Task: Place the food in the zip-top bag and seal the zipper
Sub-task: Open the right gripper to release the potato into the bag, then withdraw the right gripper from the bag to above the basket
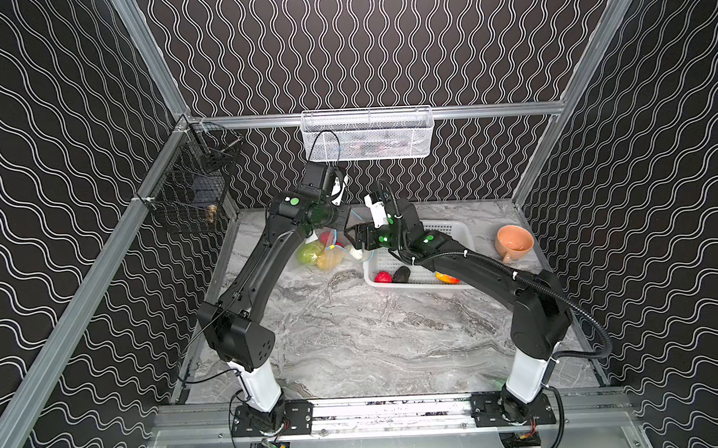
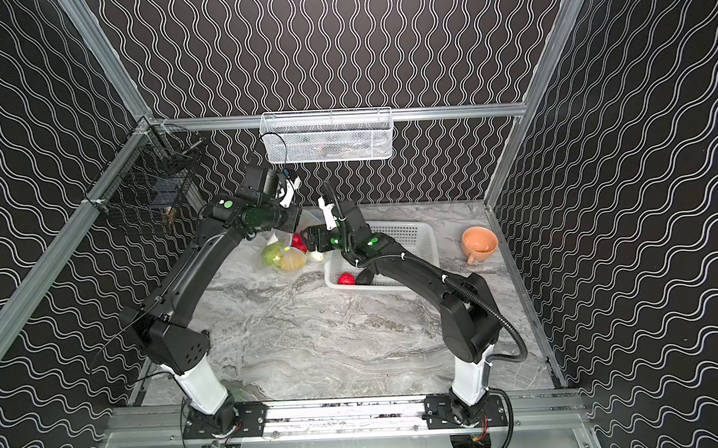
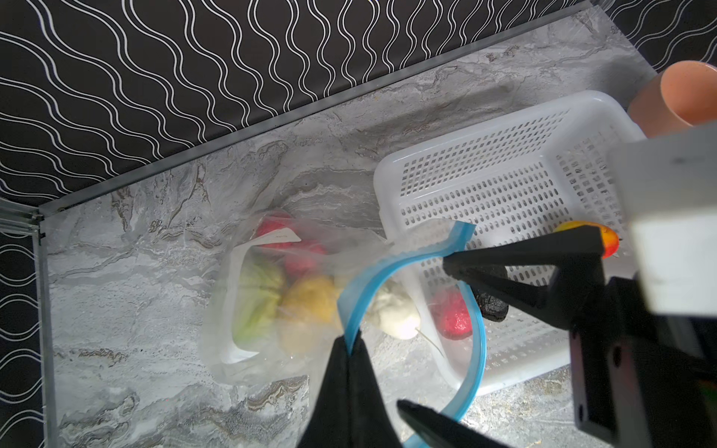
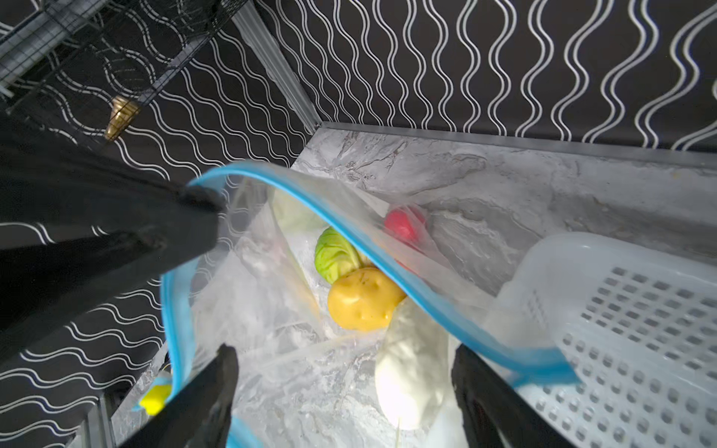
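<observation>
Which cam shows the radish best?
Right wrist: radish lies large and sharp at the mouth of the bag. Left wrist shows it smaller, through plastic beside the zipper; both top views show a tiny white spot.

The place is a robotics lab test cell. An aluminium frame carries black wavy-patterned panels around a marble-print tabletop. A left arm and a right arm stand bolted to a metal base rail, and a white mesh basket hangs from the frame.
</observation>
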